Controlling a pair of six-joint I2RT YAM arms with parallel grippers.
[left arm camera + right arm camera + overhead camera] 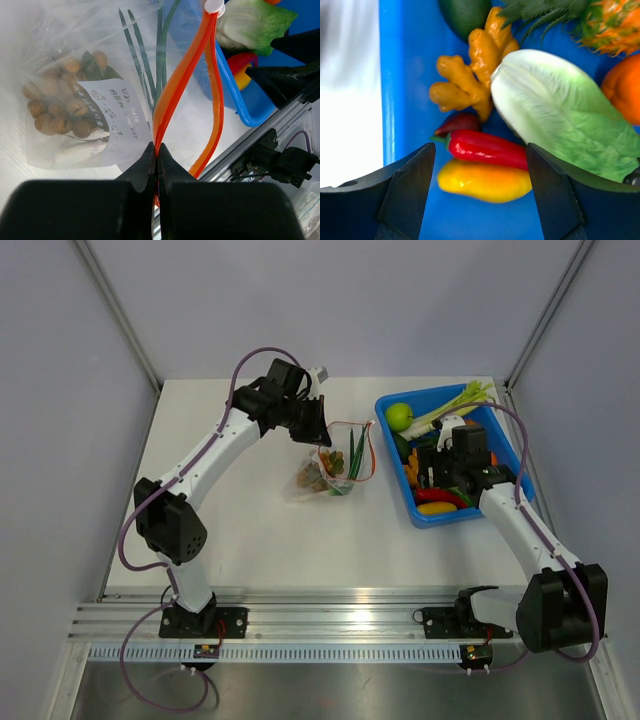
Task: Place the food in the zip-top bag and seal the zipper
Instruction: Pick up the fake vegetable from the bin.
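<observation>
The clear zip-top bag [325, 472] lies mid-table, holding a cluster of brown balls [55, 105] and green onions [145, 55]. Its orange-red zipper [175, 85] gapes in a loop toward the blue bin. My left gripper [157, 150] is shut on the zipper's near end, at the bag's far side [312, 430]. My right gripper [480, 165] hangs open inside the bin, just above a red pepper [487, 149] and a yellow pepper [482, 181]; neither finger touches them. White-green cabbage [560, 115] lies to the right of the peppers.
The blue bin [393, 455] stands at the right with ginger [467, 75], an orange piece [625, 90], a green apple [399, 416] and green onions [455, 405]. A white slider [214, 6] sits at the zipper's far end. A metal rail [330, 620] runs along the near edge.
</observation>
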